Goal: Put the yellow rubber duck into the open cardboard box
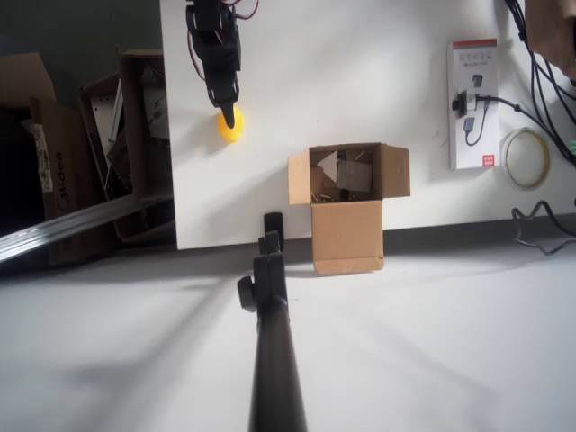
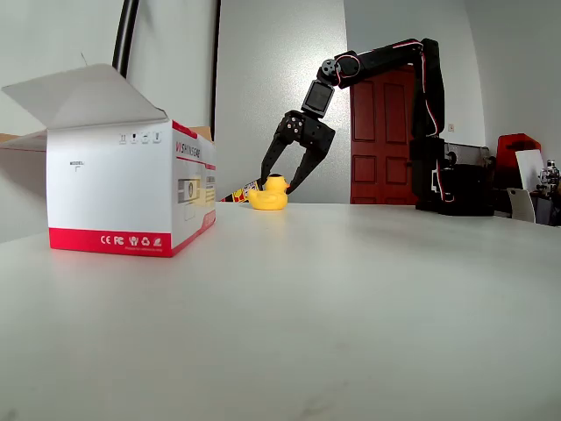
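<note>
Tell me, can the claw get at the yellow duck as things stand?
Probably yes. In the fixed view the claw hangs open with its fingers on either side of the yellow rubber duck, and nothing stands between them.

- yellow rubber duck: smooth, slightly glossy rubber
- open cardboard box: matt brown corrugated cardboard
- counter: smooth matt white
- gripper: black plastic, faint sheen

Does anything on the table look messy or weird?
Nothing is spilled or broken. The open cardboard box stands upright with scraps inside, and the yellow rubber duck sits upright on the table, with the open tool straddling it.
</note>
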Tool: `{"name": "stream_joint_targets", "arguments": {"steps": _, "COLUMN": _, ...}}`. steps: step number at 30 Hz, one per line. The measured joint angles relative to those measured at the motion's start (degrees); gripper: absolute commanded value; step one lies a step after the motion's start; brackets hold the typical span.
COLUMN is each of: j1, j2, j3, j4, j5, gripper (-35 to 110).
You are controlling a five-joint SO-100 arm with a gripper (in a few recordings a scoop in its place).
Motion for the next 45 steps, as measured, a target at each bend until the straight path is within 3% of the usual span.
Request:
{"name": "stream_joint_targets", "arguments": {"steps": 21, "j1": 0.0, "j2": 0.79, "j3": 0.0, "j4": 0.26, "j5": -0.18, "gripper": 12}}
{"name": "stream_joint_targets", "arguments": {"steps": 32, "j1": -1.23, "j2": 5.54, "j3": -7.12, "j4": 7.82, "j5": -0.53, "gripper": 12}}
{"name": "stream_joint_targets", "arguments": {"steps": 45, "j1": -11.87, "j2": 11.25, "j3": -16.35, "j4": 16.79, "j5": -0.53, "gripper": 11}}
